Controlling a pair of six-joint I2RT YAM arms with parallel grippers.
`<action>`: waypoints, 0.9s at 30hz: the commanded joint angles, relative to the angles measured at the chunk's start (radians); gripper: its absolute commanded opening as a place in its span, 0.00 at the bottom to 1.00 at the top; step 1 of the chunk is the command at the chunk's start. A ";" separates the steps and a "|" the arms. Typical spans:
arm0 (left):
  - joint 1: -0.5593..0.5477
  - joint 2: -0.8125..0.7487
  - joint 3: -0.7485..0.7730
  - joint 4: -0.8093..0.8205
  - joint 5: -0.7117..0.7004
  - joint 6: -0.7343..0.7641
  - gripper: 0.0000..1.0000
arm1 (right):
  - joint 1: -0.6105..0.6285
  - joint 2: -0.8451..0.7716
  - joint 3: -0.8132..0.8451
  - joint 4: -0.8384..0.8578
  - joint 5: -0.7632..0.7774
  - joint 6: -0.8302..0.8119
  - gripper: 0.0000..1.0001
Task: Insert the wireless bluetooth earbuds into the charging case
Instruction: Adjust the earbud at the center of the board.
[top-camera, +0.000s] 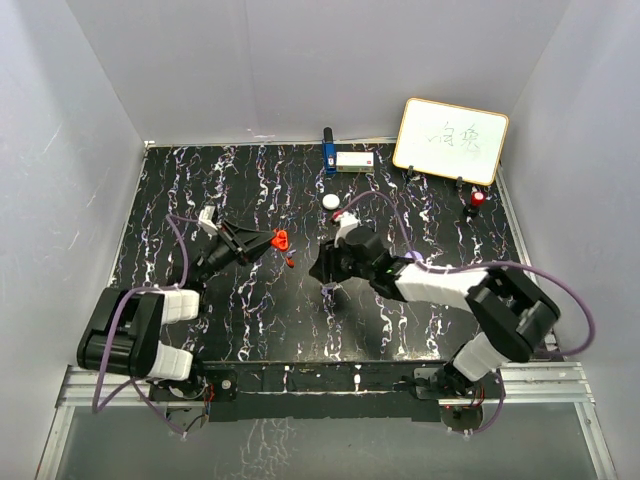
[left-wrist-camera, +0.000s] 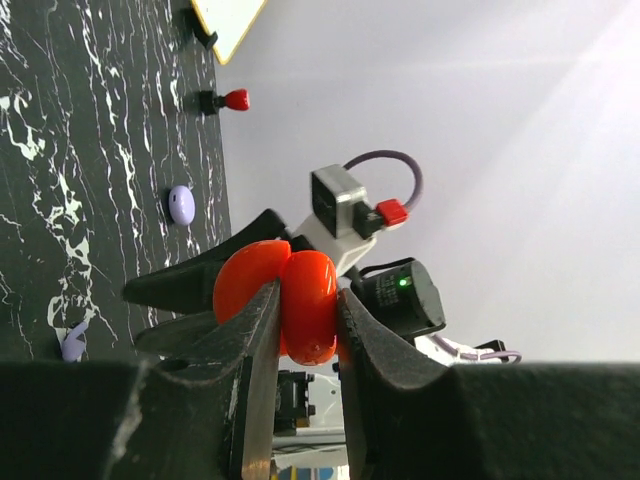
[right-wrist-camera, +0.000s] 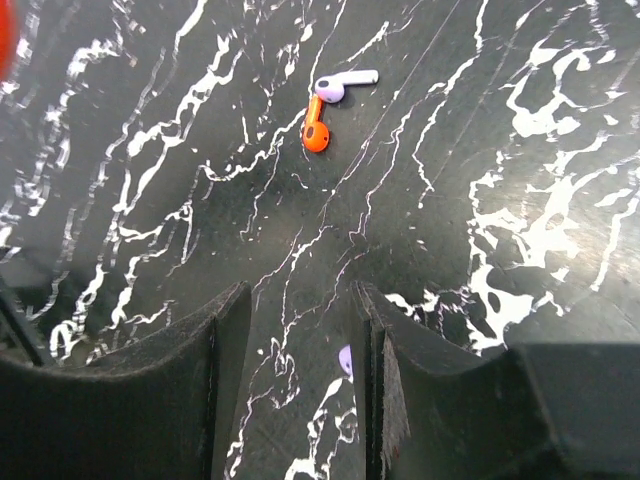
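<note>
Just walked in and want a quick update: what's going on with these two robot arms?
The left gripper is shut on a red charging case. The right gripper is open and holds nothing, pointing down at the black table. A red earbud and a light purple earbud lie side by side on the table just ahead of it. Neither is in the case yet.

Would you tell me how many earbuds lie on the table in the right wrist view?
2: a red earbud and a light purple earbud beside it. A purple bit near the right gripper may be another.
</note>
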 joint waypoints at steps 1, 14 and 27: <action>0.049 -0.109 -0.032 -0.034 -0.005 0.012 0.00 | 0.051 0.093 0.096 0.006 0.096 -0.069 0.42; 0.185 -0.257 -0.101 -0.120 0.069 0.001 0.00 | 0.120 0.268 0.190 0.065 0.212 -0.109 0.42; 0.233 -0.251 -0.133 -0.060 0.098 -0.027 0.00 | 0.128 0.415 0.314 0.065 0.241 -0.145 0.42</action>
